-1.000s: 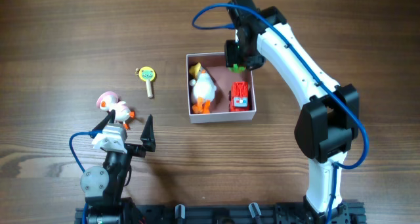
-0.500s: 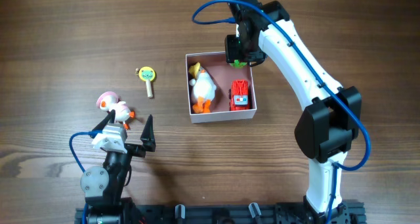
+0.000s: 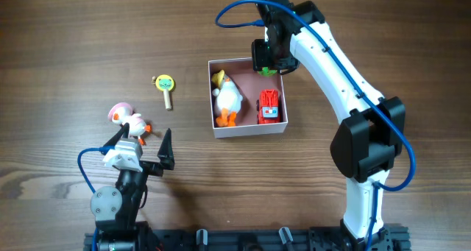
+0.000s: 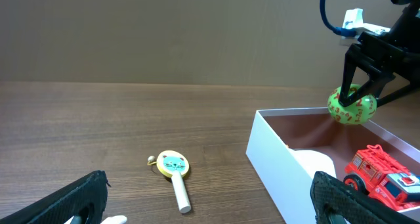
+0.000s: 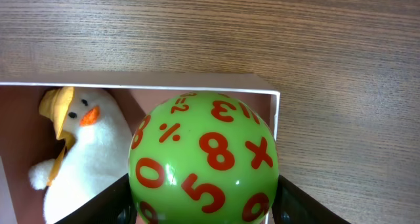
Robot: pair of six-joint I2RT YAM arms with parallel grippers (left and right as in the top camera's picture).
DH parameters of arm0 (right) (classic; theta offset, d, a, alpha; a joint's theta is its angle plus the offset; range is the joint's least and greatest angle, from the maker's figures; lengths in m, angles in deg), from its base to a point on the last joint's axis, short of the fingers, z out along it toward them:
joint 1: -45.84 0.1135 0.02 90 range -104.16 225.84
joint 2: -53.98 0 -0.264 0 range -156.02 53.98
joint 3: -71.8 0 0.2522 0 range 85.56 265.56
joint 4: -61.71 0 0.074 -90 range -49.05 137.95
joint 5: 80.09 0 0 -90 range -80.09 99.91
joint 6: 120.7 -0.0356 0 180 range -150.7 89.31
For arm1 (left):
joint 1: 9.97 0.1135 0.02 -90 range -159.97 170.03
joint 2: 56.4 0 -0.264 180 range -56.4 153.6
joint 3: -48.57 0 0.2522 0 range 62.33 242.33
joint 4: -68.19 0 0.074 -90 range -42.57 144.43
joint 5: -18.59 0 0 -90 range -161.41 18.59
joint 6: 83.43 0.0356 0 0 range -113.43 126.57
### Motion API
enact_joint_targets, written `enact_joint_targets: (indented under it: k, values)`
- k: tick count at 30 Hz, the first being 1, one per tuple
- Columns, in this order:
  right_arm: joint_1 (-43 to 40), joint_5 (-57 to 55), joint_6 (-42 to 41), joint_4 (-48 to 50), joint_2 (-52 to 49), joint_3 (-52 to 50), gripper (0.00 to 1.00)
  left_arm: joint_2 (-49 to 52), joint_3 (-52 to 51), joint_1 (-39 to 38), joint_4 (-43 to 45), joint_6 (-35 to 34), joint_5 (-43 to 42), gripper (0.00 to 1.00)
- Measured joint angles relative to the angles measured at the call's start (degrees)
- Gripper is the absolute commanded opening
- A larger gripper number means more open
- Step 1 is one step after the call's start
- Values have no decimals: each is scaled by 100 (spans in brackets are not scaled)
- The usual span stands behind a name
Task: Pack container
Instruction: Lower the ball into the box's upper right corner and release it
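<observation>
The container [image 3: 249, 131] is a shallow white-walled box with a pink floor at mid-table. Inside lie a white plush duck [image 3: 229, 98] and a red toy truck [image 3: 269, 107]. My right gripper [image 3: 267, 62] hangs over the container's far right corner, shut on a green ball [image 5: 203, 158] with red numbers. The ball [image 4: 352, 107] sits just above the far wall [image 5: 131, 87], and a black finger presses each of its sides. My left gripper [image 3: 141, 145] stands open near the front left, with nothing between its fingers.
A yellow paddle toy with a green cat face [image 3: 166, 88] lies left of the container. A small duck with a pink hat [image 3: 126, 120] lies just beyond my left gripper. In the left wrist view the paddle [image 4: 174, 166] lies left of the container wall [image 4: 275, 165].
My right gripper with the ball has hardly moved over the container. The left arm and the toys have not moved.
</observation>
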Motion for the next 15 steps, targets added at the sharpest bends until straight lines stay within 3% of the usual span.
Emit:
enact_joint_targets:
  k: [4, 7, 15]
  values:
    - [0, 0, 0, 0, 0, 0, 65, 0, 0, 0, 0, 0, -2, 100]
    - [0, 0, 2, 2, 0, 0, 72, 0, 0, 0, 0, 0, 0, 100]
    - [0, -2, 42, 4, 0, 0, 72, 0, 0, 0, 0, 0, 0, 100]
